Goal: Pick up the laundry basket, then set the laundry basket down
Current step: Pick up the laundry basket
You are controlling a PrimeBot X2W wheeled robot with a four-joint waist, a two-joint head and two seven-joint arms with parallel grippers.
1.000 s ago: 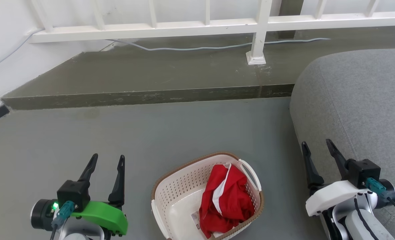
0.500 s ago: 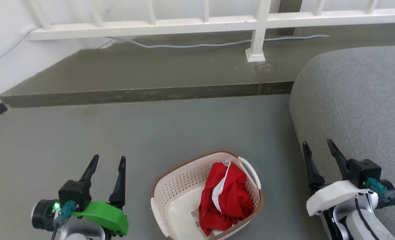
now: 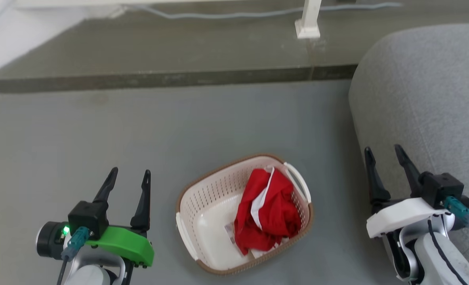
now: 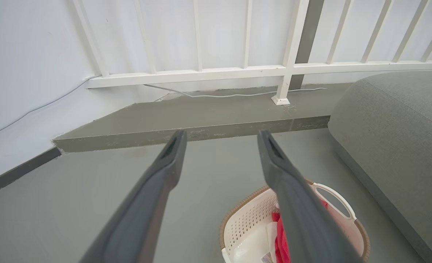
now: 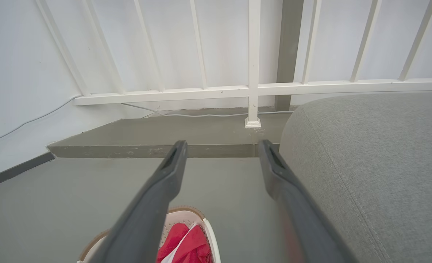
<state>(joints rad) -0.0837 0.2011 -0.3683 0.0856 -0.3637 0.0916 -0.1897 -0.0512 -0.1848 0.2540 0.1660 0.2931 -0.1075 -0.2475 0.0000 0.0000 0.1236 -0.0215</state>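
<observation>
Laundry basket (image 3: 212, 190) floor under red cloth (image 3: 266, 215)

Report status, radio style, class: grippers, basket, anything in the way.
Left gripper open, right gripper open, both empty. Laundry basket on floor between them, untouched. Grey sofa close beside right gripper.

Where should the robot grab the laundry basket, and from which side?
Likely the laundry basket's white handles: left gripper on the near-left handle, right gripper on the far-right handle, each from above and outside. Both arch clear of the brown rim.
</observation>
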